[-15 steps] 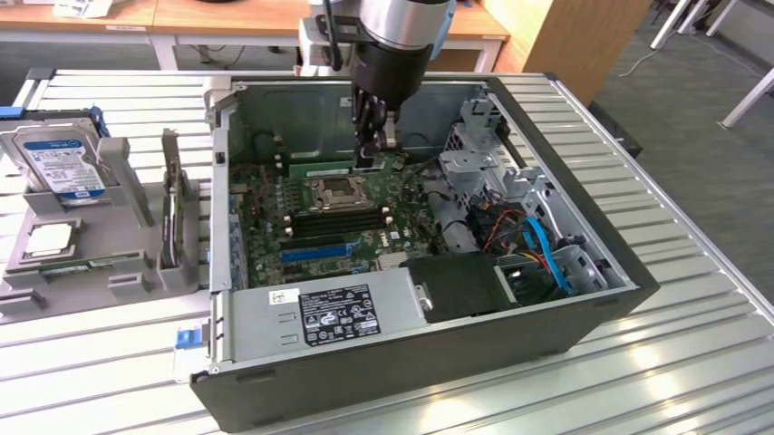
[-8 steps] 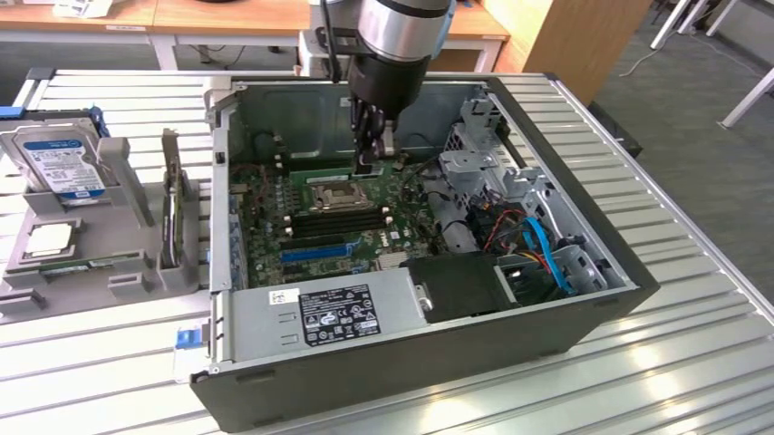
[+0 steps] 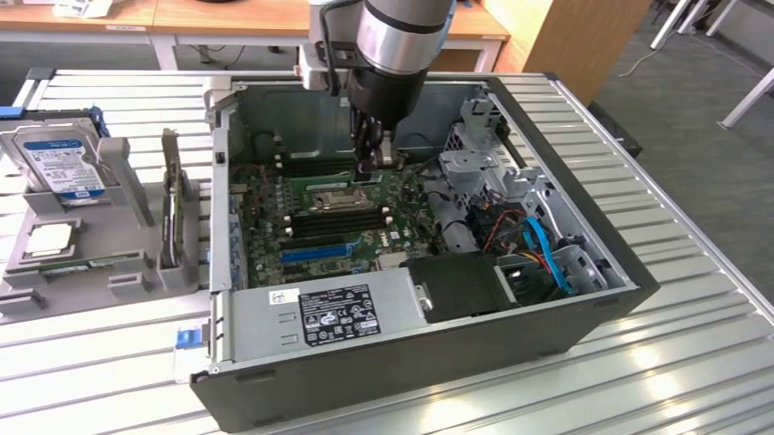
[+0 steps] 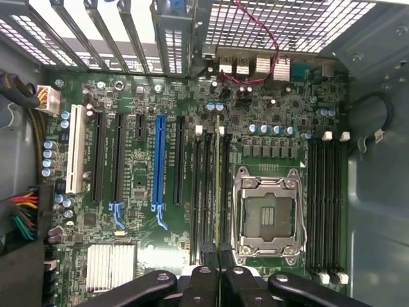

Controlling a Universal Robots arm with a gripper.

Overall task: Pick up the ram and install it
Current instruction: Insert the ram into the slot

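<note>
1. The arm reaches down into the open computer case [image 3: 604,299], which lies on its side on the ribbed metal worktop [image 3: 677,362].
2. The hand [image 4: 220,265] is all but closed, its fingers pinched on the ram [image 4: 219,179]. In the wrist view the ram is edge-on, a thin strip running out from between the fingertips.
3. The ram stands over the bank of black memory slots just beside the processor socket [image 4: 268,214]. I cannot tell whether it is seated in a slot.
4. Space is tight: the socket's metal frame is on one side, and the long blue card slot [image 4: 158,160] with its black neighbours is on the other.
5. A second bank of memory slots [image 4: 326,204] lies beyond the socket, near the case wall.
6. On the exterior view's right, the drive cage [image 3: 484,163] and a tangle of blue and orange cables [image 3: 545,249] crowd the board's edge. The power supply [image 3: 333,313] closes off the near side.
7. Outside the case, on the exterior view's left, a grey holder [image 3: 91,245] carries the blue-labelled hard drive [image 3: 61,168] and an upright expansion card [image 3: 176,213].
</note>
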